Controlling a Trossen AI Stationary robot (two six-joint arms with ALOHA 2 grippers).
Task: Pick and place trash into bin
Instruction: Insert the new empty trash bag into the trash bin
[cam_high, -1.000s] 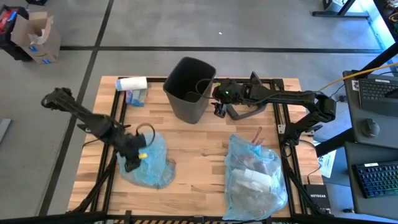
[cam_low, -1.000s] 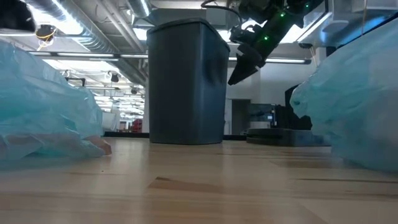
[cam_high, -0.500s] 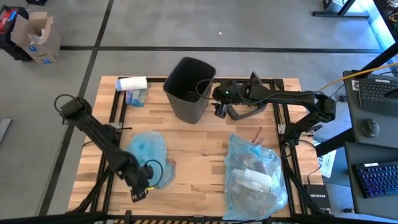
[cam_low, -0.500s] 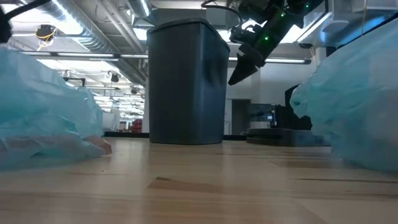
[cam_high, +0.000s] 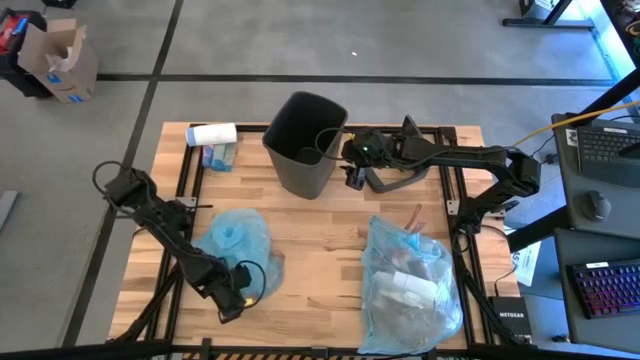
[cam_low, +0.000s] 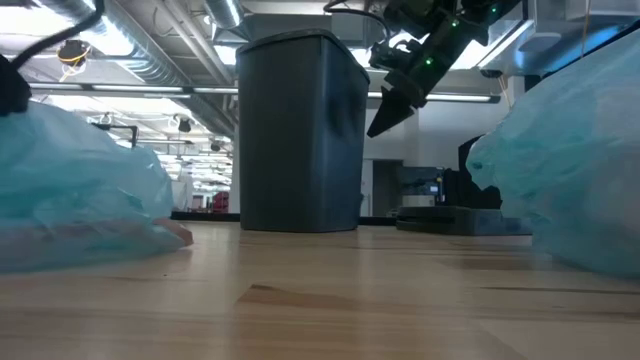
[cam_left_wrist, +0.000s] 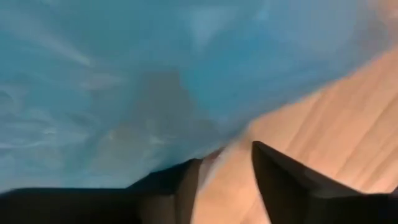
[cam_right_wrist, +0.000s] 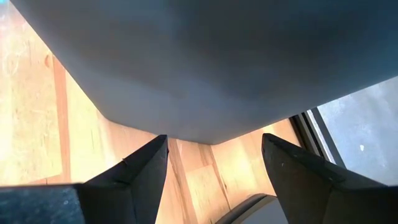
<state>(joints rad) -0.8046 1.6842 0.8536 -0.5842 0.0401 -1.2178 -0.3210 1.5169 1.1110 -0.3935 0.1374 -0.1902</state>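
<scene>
Overhead and level views of a two-arm cell on a wooden counter (cam_high: 320, 235). The bin (cam_high: 304, 143), a dark grey tapered wastebasket, stands upright at the far middle of the counter with no liner or lid visible on it, and its mouth looks empty from above.

The right claw (cam_high: 352, 172) hangs just beside the bin's right wall, below rim height, fingers spread wide and holding nothing; its own wrist view shows the two dark fingers (cam_right_wrist: 137, 171) apart with the grey wall between and beyond them (a stance that suggests bracing or steadying the bin, though contact cannot be confirmed).

The left claw (cam_high: 232, 303) lies low at the near edge of a crumpled light blue plastic bag (cam_high: 235, 245) on the counter's left half. Its wrist view shows blue film pressed against the fingers (cam_left_wrist: 286, 180), with a gap between them; whether film is pinched there cannot be told.

The trash (cam_high: 405, 285) (white mailers, paper and a reddish stick) sits bundled inside a second, fuller blue bag (cam_high: 440, 260) on the right half, well apart from the bin. None of it has reached the bin yet.

A white roll (cam_high: 212, 134) and a small blue pack (cam_high: 219, 155) rest at the far-left corner, beside the bin.
</scene>
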